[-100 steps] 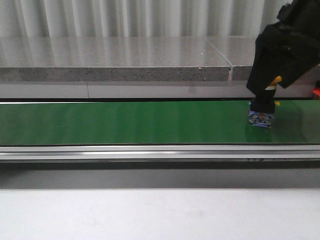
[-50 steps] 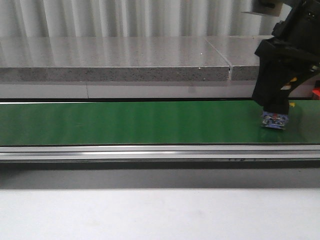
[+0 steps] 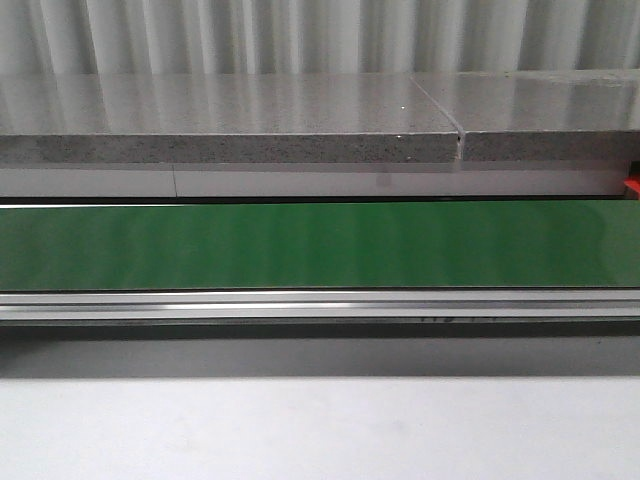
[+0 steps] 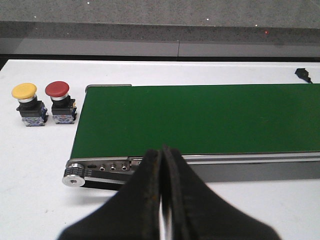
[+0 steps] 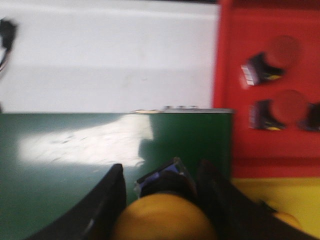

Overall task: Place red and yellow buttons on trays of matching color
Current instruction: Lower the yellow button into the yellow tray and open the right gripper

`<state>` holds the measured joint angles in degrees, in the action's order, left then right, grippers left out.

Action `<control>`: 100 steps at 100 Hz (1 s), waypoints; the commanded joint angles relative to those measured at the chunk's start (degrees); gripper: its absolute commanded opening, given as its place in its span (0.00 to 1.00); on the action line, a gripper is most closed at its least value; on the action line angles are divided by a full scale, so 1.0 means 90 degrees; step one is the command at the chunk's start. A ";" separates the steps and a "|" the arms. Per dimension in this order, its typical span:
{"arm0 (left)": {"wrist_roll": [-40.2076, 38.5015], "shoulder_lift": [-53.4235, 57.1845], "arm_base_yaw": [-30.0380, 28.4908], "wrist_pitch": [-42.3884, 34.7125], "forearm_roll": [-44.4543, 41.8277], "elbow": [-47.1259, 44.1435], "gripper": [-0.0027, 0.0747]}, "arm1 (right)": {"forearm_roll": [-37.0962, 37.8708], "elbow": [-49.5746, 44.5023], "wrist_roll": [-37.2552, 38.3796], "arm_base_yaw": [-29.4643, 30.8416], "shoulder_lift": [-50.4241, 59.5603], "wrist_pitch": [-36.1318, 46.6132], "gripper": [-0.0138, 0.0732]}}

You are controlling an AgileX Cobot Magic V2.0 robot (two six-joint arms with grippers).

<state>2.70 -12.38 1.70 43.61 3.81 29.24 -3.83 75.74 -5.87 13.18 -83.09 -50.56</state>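
Observation:
In the right wrist view my right gripper (image 5: 162,175) is shut on a yellow button (image 5: 165,220), held over the end of the green belt (image 5: 70,175). Just beyond it are the red tray (image 5: 225,75), holding red buttons (image 5: 282,50) standing upright, and the yellow tray (image 5: 285,192). In the left wrist view my left gripper (image 4: 161,151) is shut with nothing in it, in front of the conveyor. A yellow button (image 4: 25,92) and a red button (image 4: 57,90) stand upright side by side on the white table, off the belt's end. Neither gripper shows in the front view.
The green conveyor belt (image 3: 320,245) runs across the front view with a metal rail (image 3: 320,303) along its near side. A grey stone ledge (image 3: 230,148) lies behind it. A belt roller (image 4: 74,176) sits at the conveyor's end.
My right arm, holding the yellow button, has moved right along the belt and left the front view. The belt in that view is now bare.

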 commanded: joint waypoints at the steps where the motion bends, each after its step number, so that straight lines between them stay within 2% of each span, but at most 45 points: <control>1: -0.0020 -0.0086 0.0051 -0.0420 0.0090 0.0164 0.01 | 0.0077 0.0233 0.0367 0.0707 0.0281 0.0345 0.36; 20: -0.0020 -0.0086 0.0051 -0.0420 0.0090 0.0164 0.01 | 0.0070 0.0233 0.1032 0.2274 0.0144 0.0891 0.36; 34: -0.0020 -0.0086 0.0051 -0.0420 0.0090 0.0164 0.01 | 0.0070 0.0233 0.1374 0.2893 -0.0159 0.1207 0.36; 100: -0.0020 -0.0086 0.0051 -0.0420 0.0090 0.0164 0.01 | 0.0059 0.0197 0.1403 0.3039 -0.2073 0.1260 0.36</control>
<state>2.70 -12.38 1.70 43.61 3.81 29.24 -3.33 75.88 6.67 40.28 -103.34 -41.67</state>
